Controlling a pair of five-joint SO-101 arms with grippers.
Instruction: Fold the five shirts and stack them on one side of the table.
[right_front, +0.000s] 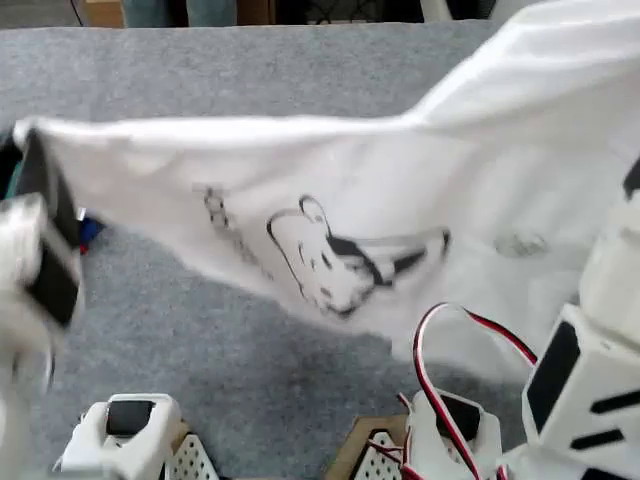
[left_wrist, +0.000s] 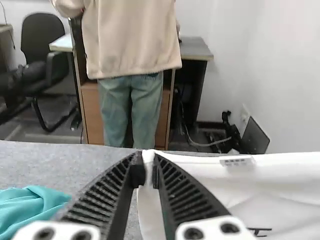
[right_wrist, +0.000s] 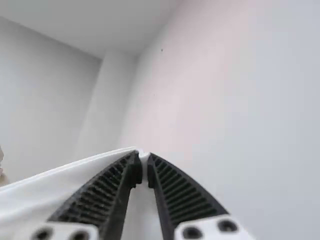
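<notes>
**White shirt stretched between both grippers, right end high**

Nearest, each gripper is pinched down on cloth. The left gripper (left_wrist: 144, 172) has its jaws closed to a sliver on an edge of the white shirt (right_front: 330, 200). The right gripper (right_wrist: 142, 170) is clamped the same way on a fold of the same white fabric, aimed up at a bare wall.

Between them the shirt hangs in the air as a wide sheet, its black printed figure facing the high camera. Its long axis runs side to side across the counter (right_front: 200, 340), from the left gripper at the low end to the right gripper at the high end, so the held edge slopes upward toward the right arm. The loose body of the shirt drops from that edge toward the arms' bases; whether its lower edge touches the counter I cannot tell.

Past the left gripper's jaws, a crumpled teal cloth (left_wrist: 25, 205) lies on the grey counter near the shirt's left end. It is probably another of the five shirts.

The step in hand looks like spreading the shirt for folding. The next move turns on that slope: the right arm has farther to descend, and both ends should go down with the edge taut along the same line, or the shirt will land creased.
</notes>
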